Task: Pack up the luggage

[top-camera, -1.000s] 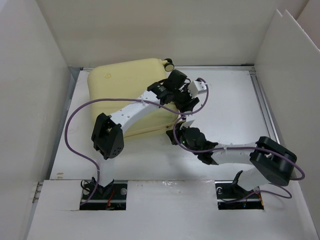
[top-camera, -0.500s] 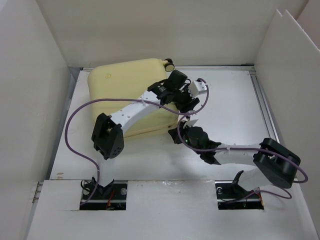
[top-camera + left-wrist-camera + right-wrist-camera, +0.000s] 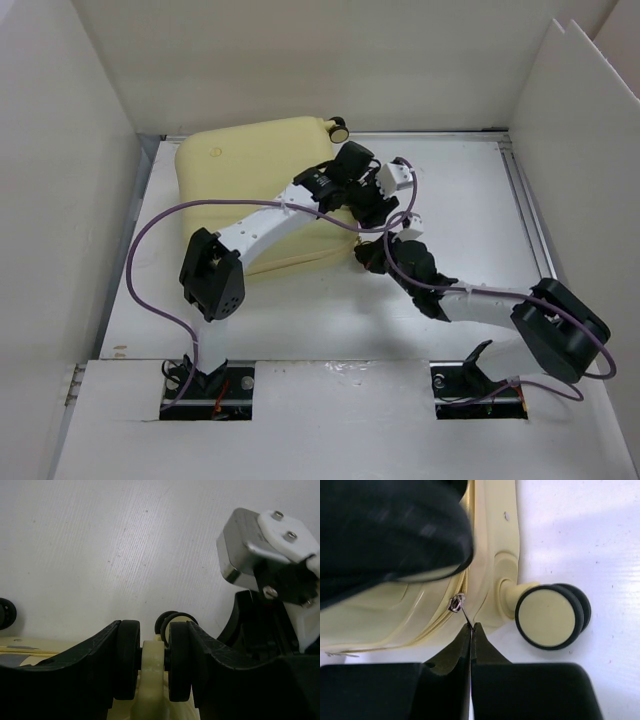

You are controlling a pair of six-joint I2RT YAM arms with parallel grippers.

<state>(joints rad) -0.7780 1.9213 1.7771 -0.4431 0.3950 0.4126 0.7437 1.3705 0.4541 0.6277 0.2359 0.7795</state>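
Observation:
The luggage point(image 3: 250, 175) is a pale yellow hard-shell suitcase lying shut at the back left of the table. My left gripper point(image 3: 368, 207) is at its near right corner, shut on a black-and-cream double wheel point(image 3: 127, 655), one finger on each side of it point(image 3: 152, 645). My right gripper point(image 3: 372, 256) is just in front of that corner. In the right wrist view it point(image 3: 471, 628) is shut on the thin metal zipper pull point(image 3: 456, 602) at the shell's seam point(image 3: 490, 540), beside another wheel point(image 3: 549, 616).
White boards wall the table on the left point(image 3: 60, 200), back and right point(image 3: 580, 160). A further wheel point(image 3: 337, 128) sticks out at the suitcase's far right corner. The right arm's wrist block point(image 3: 265, 550) hangs close to the left gripper. Purple cables loop off both arms.
My right gripper has moved back and to the right along the suitcase's near right corner, with the arm's elbow swinging right. My left gripper has stayed on the wheel.

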